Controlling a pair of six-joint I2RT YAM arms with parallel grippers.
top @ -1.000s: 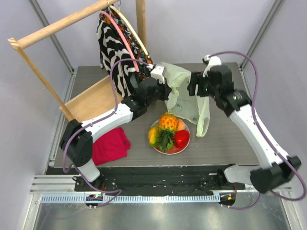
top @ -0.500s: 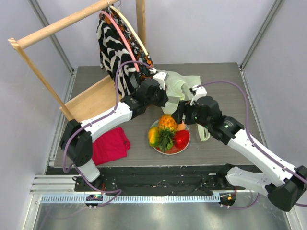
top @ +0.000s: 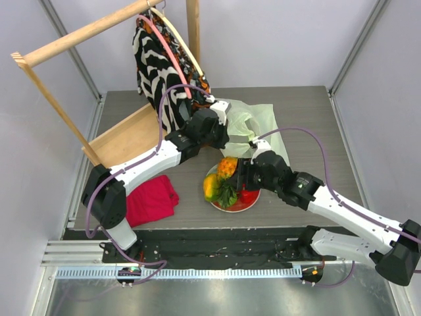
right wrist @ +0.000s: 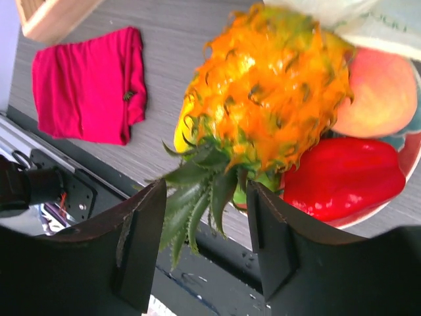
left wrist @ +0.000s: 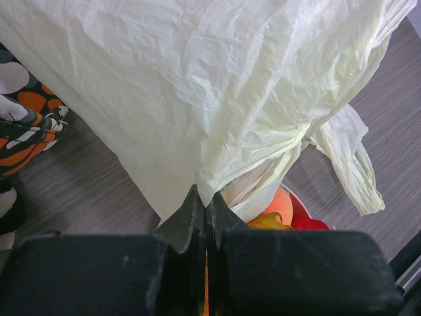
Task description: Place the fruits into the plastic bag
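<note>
The pale yellow-green plastic bag (top: 258, 124) lies crumpled on the table behind the red plate (top: 231, 206). My left gripper (top: 222, 130) is shut on the bag's edge (left wrist: 217, 118), and its jaws pinch the film together. The plate holds the orange pineapple (top: 228, 167), a yellow mango (top: 210, 187), a red pepper (top: 249, 194) and a peach. My right gripper (top: 241, 176) is open and low over the plate. In the right wrist view the pineapple's green crown (right wrist: 197, 187) lies between the fingers (right wrist: 141, 230), and the pineapple (right wrist: 276, 85), the peach (right wrist: 385, 92) and the pepper (right wrist: 342, 178) sit beyond.
A wooden rack (top: 79, 39) with a black-and-white garment (top: 158, 62) stands at the back left on a wooden base (top: 128, 137). A folded red cloth (top: 151, 201) lies left of the plate and also shows in the right wrist view (right wrist: 89, 85).
My right gripper has swung from beside the bag down and left to the plate and now hovers above the pineapple's crown. The bag has sagged onto the table. My left gripper keeps its hold.
</note>
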